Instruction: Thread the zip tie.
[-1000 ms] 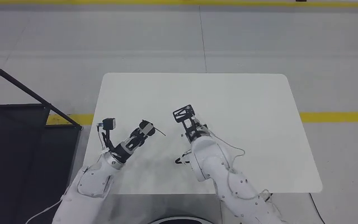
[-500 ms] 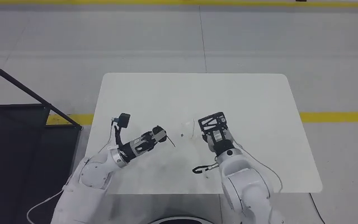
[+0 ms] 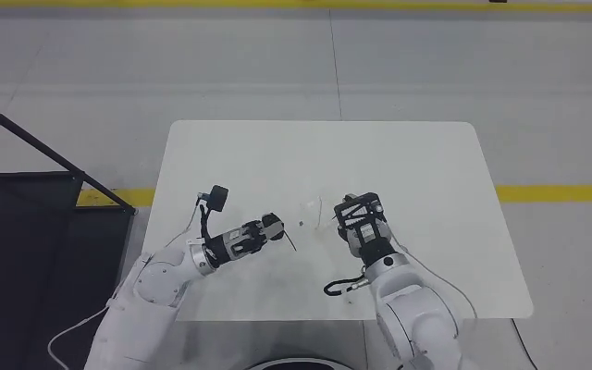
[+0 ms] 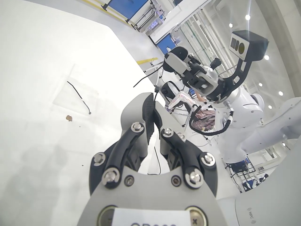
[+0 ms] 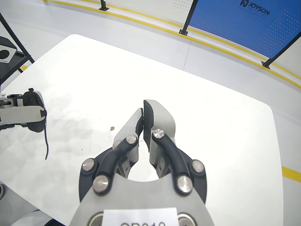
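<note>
White left arm [image 3: 157, 287] comes in from 7 o'clock in the top view, forearm laid out toward 3 o'clock. Left gripper [image 3: 274, 226] has grey fingers and black ribbed pads, clamped on a thin black zip tie [image 5: 46, 145], with the tip aimed about 5 o'clock. White right arm [image 3: 407, 305] enters from 5 o'clock, wrist pointing toward 11 o'clock. Right gripper [image 5: 143, 110] is the same build, pads pressed together at the tips. Grippers are near but apart, with the left one at 9 o'clock of the right.
</note>
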